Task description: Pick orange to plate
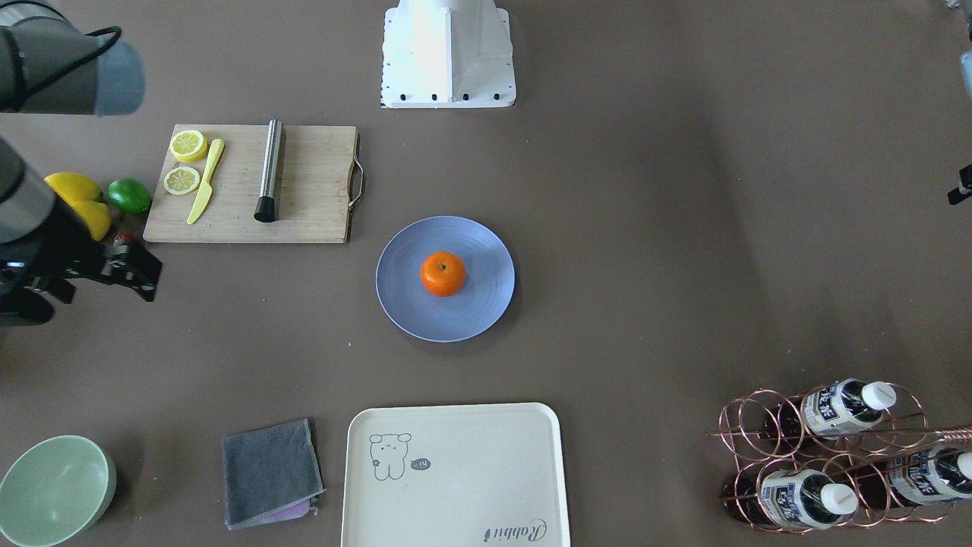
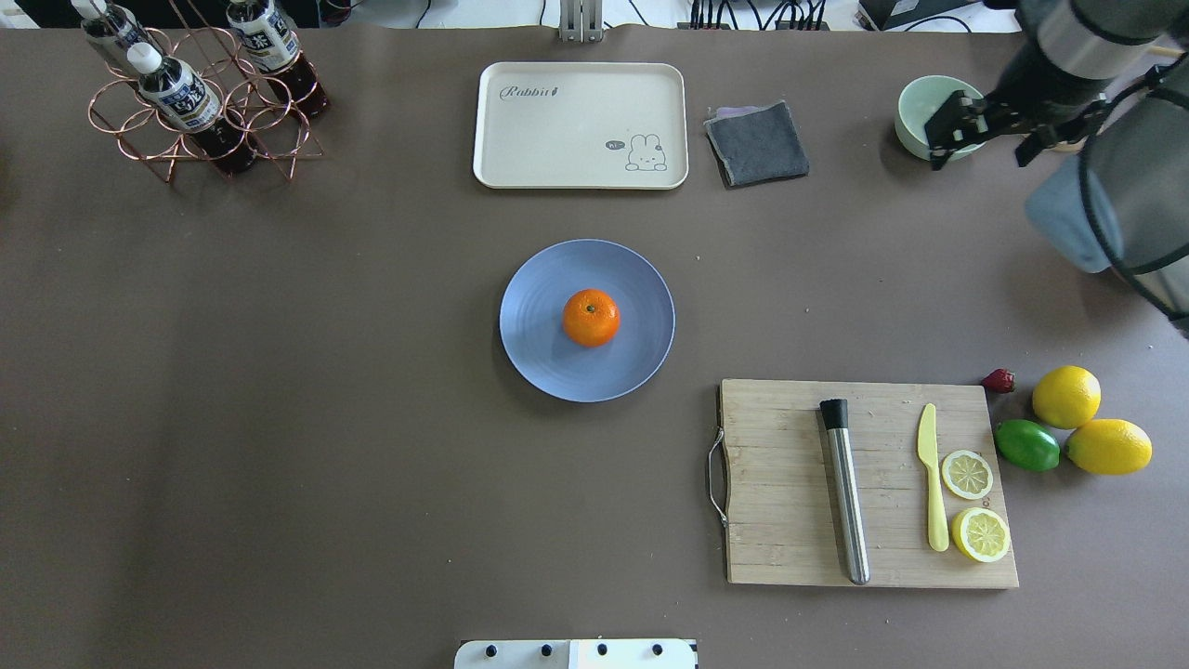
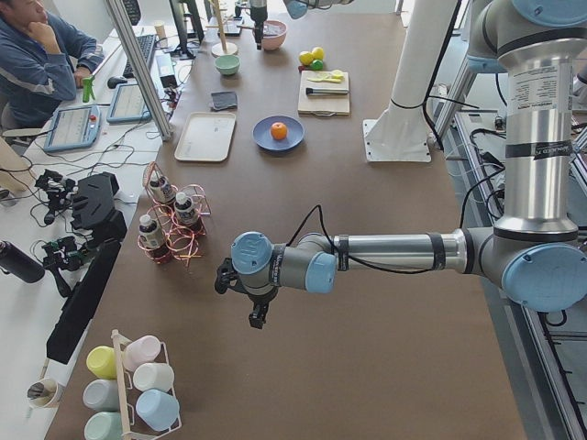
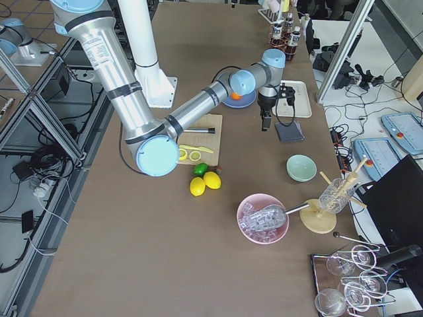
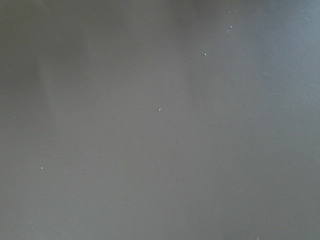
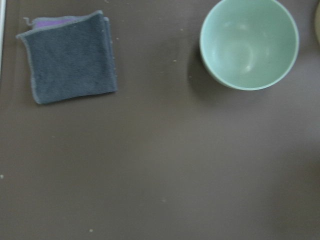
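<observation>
We log the orange (image 2: 591,317) sitting mid-plate (image 2: 539,358), presumably its intended resting place, while the right gripper (image 1: 148,277) hangs well apart near the bowl (image 2: 915,104), its jaws open, as are the left gripper's (image 3: 255,312).

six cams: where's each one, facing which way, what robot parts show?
Front-facing: across the table, facing the robot, steeply down; base, right gripper.
Overhead: behind the robot, looking forward-down; right arm, base edge.
Exterior left: robot's-left table end, along the table; left gripper near.
Exterior right: opposite end; right arm near.
Left wrist: down at the table; no body.
Right wrist: down at grey cloth, green bowl; no body.
Shared: all four exterior views show the orange on the plate.
</observation>
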